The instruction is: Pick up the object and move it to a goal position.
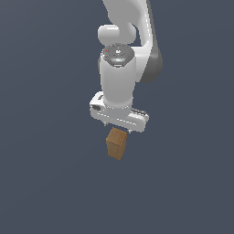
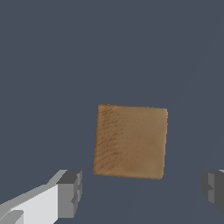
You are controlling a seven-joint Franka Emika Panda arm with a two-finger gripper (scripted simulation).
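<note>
The object, a tan-brown cardboard-like block (image 1: pixel 116 144), stands upright on the dark grey floor, directly under the white arm's hand. My gripper (image 1: pixel 118 129) hangs just above the block's top, and its fingers are mostly hidden behind the hand in the exterior view. In the wrist view the block's top face (image 2: pixel 130 142) fills the middle. My gripper (image 2: pixel 142 191) is open. One grey finger (image 2: pixel 70 192) and the other finger (image 2: pixel 214 189) stand wide apart, to either side and clear of the block. Nothing is held.
A plain dark grey floor (image 1: pixel 45 183) surrounds the block on all sides. No other objects, containers or edges show in either view.
</note>
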